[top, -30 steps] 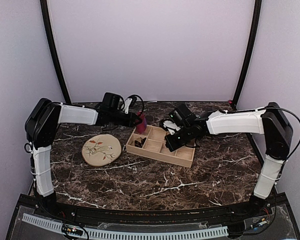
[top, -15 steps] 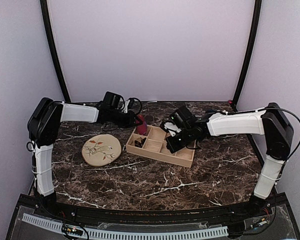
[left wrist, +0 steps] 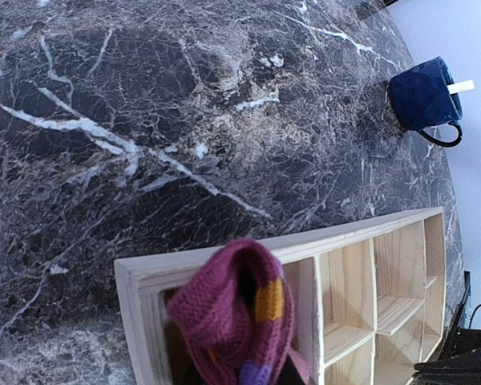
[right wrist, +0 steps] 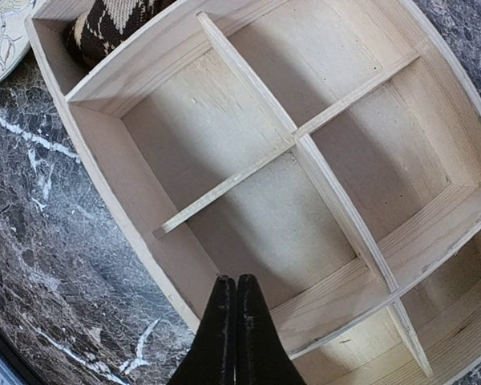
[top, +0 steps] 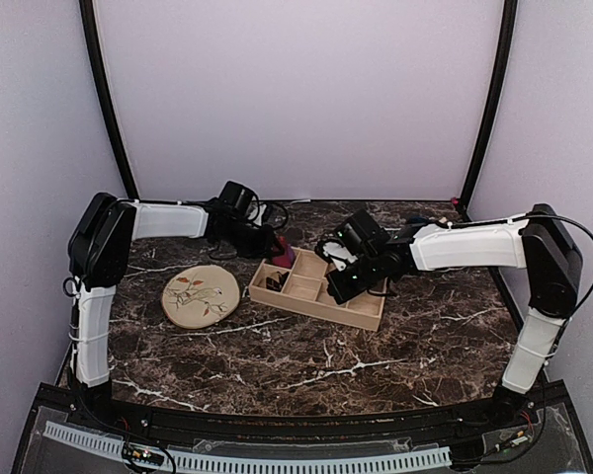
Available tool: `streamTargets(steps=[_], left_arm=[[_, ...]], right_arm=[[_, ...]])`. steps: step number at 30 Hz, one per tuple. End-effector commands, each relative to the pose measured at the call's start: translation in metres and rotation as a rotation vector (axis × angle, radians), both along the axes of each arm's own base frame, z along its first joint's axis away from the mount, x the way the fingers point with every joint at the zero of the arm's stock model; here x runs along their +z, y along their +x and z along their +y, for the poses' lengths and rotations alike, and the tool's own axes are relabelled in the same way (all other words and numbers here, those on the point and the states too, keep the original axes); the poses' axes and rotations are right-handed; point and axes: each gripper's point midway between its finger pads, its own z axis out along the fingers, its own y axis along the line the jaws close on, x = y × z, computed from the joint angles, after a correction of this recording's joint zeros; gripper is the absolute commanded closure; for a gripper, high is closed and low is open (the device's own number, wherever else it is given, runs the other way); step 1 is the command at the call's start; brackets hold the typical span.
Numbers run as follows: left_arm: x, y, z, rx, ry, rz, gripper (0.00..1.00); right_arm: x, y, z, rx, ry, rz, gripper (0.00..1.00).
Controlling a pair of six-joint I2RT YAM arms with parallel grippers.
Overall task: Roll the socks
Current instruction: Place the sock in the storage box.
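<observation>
Top external view: left gripper (top: 273,243) is reaching over the far-left corner of the wooden tray (top: 321,309), with the magenta sock (top: 285,257) bunched at its tip. Left wrist view is showing that sock (left wrist: 236,321) folded over itself, orange stripe showing, hanging just above the tray's corner compartment (left wrist: 224,258); the fingers themselves are hidden behind the fabric, so the jaws look clamped on the magenta sock but I can't see the contact directly. Argyle sock (right wrist: 104,22) is sitting rolled up in a left-end compartment of the tray (right wrist: 136,204), also showing as a dark lump from above (top: 274,283). Right gripper (right wrist: 236,317) is hovering over the tray's wall with both fingers pressed together, holding nothing; from above it is sitting over the middle of the tray (top: 338,289). Leaf plate (top: 201,294) is lying on the marble table (top: 306,365) just left of the tray, not touching it. Blue mug (left wrist: 423,96) is standing on the table well beyond the tray
</observation>
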Motion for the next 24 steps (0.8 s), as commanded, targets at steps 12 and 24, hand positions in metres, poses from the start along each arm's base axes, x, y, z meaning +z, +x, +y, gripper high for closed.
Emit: streamTargets(steps=[12, 24], left_arm=[[-0.015, -0.016, -0.009, -0.068, 0.293, 0.025, 1.00], [-0.041, -0.039, -0.008, -0.113, 0.468, 0.094, 1.00]], right_arm=[[0.018, -0.001, 0.000, -0.005, 0.008, -0.056, 1.00], [0.022, -0.006, -0.005, 0.002, 0.003, -0.088, 1.00]])
